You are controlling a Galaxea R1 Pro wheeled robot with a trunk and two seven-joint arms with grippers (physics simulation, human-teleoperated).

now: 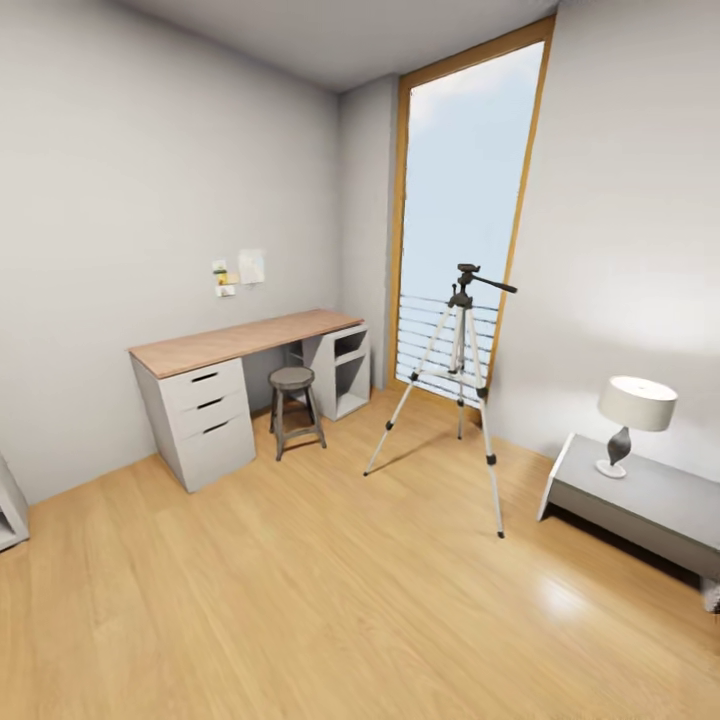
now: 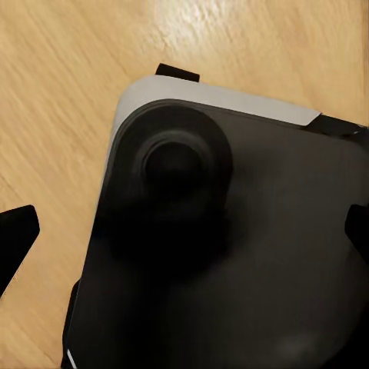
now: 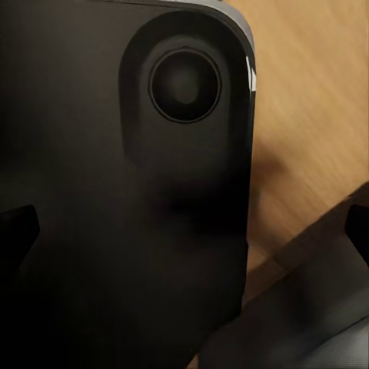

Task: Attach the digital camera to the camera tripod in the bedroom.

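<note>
camera tripod (image 1: pixel 462 372): upright by the window (image 1: pixel 462 210), well ahead of both claws, long axis vertical, slightly right. digital camera: unlocated. claw fingertips (image 2: pixel 17 237) spread wide, holding nothing.

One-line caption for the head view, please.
Bedroom: camera tripod stands on the wood floor before the tall window, desk and stool to its left.

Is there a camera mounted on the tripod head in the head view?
No, the tripod head is bare, with its pan handle alone sticking out.
</note>
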